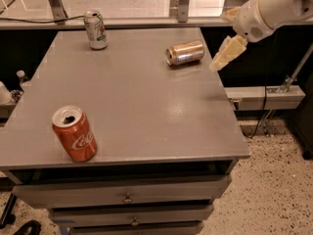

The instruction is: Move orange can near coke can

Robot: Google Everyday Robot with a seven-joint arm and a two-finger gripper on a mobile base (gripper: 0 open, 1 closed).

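**A:** The orange can (185, 53) lies on its side near the far right corner of the grey table (146, 111). It is a golden metal cylinder with dark scribbles, its silver end facing left. Has it been picked up?

**B:** It appears not. The gripper (226, 54), cream-coloured and wedge-shaped, hangs just off the table's right edge, near the can but apart from it. It is open.

**A:** And the coke can (74, 134)?

**B:** It stands upright at the near left corner, glossy red with white script and an opened silver top. It is well apart from the orange can, so reach, grasp and carry all look left to do.

**A:** What surrounds them?

**B:** The tabletop is smooth and matte with a faint sheen. A white-green can (95, 30) stands at the far left, and the drawers (127, 198) below have small knobs.
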